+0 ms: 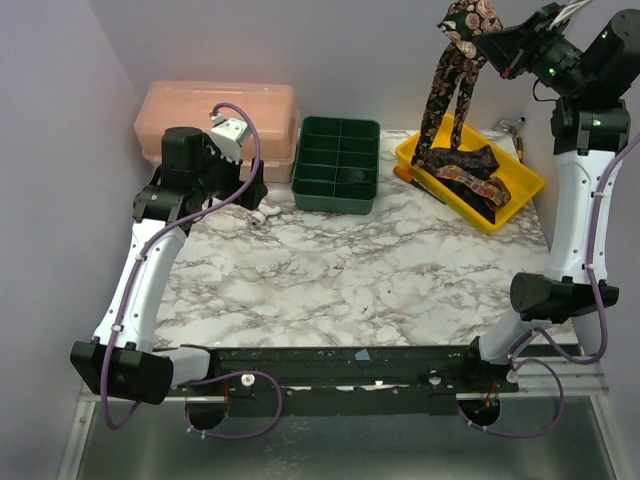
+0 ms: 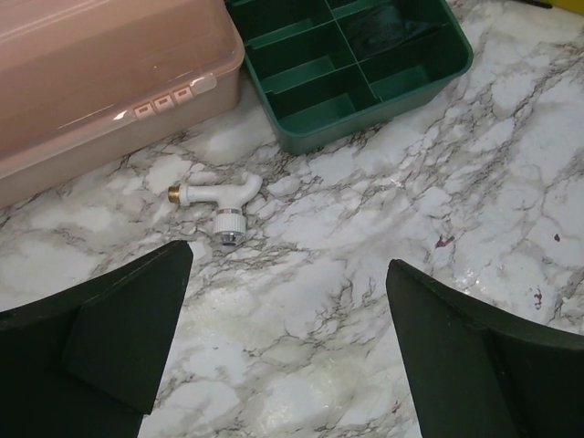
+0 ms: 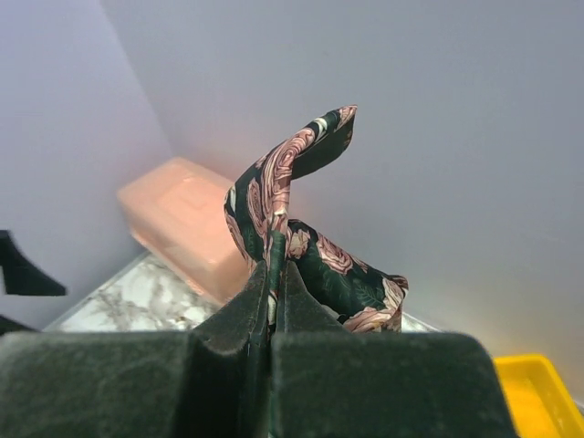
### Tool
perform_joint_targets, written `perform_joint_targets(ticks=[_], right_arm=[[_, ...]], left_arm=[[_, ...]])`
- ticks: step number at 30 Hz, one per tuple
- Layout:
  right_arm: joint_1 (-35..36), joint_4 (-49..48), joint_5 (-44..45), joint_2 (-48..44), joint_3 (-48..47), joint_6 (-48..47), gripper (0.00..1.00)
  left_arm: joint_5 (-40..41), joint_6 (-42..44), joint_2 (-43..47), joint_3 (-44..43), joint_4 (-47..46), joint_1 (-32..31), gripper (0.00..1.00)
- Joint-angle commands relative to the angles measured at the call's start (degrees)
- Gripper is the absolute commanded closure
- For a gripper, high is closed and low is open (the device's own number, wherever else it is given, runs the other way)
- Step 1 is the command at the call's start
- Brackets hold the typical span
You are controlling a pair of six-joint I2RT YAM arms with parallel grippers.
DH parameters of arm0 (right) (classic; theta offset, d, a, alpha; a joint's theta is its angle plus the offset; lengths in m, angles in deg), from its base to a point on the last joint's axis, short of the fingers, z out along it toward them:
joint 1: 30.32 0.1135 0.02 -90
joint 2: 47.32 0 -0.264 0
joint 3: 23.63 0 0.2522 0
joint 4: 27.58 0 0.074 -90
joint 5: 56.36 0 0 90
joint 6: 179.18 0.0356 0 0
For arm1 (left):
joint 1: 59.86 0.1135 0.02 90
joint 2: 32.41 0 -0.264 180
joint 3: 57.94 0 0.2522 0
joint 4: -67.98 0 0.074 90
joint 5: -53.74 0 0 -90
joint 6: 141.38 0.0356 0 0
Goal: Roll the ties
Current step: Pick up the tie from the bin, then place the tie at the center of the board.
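My right tool [image 3: 274,297] is clamped on a floral tie [image 1: 441,92], left tool [image 2: 290,274] spread apart. Tail's maybe snagged in the yellow bin [image 1: 527,188], so lifting could yank it loose.

— Where is the tie you hold?
— The raised tie [image 1: 447,85] is pinched in my right gripper [image 1: 492,42]. It hangs folded, two dark strands with pink roses reaching down to the yellow tray [image 1: 520,190].
— And the rest?
— The other ties [image 1: 470,170] lie crumpled together inside that tray.
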Motion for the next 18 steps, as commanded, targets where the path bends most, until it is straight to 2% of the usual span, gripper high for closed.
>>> perform_joint_targets(ticks=[1, 4, 9, 12, 14, 18], right_arm=[[2.44, -4.26, -5.78, -3.75, 0.14, 6.21, 1.0], [5.87, -4.55, -5.68, -5.82, 2.08, 8.45, 1.0], [16.07, -10.54, -0.77, -12.47, 13.56, 13.77, 1.0], [16.78, -11.39, 5.54, -14.57, 17.51, 20.27, 1.0], [16.78, -8.54, 10.48, -16.11, 19.88, 19.94, 1.0], [14.43, 7.56, 26.56, -19.53, 27.05, 16.5, 1.0]], left_arm=[[-3.63, -2.33, -0.29, -3.32, -0.76, 0.45, 0.02], [-3.64, -2.65, -0.69, -4.06, -0.4, 0.45, 0.01], [-3.09, -2.86, -0.44, -4.38, 0.03, 0.6, 0.02], [-2.93, -2.82, -0.21, -4.51, 0.63, 0.61, 0.02], [-3.02, -2.59, 0.13, -4.18, 0.87, 0.62, 0.02], [-3.1, -1.33, 1.22, -2.11, 1.22, 0.62, 0.02]])
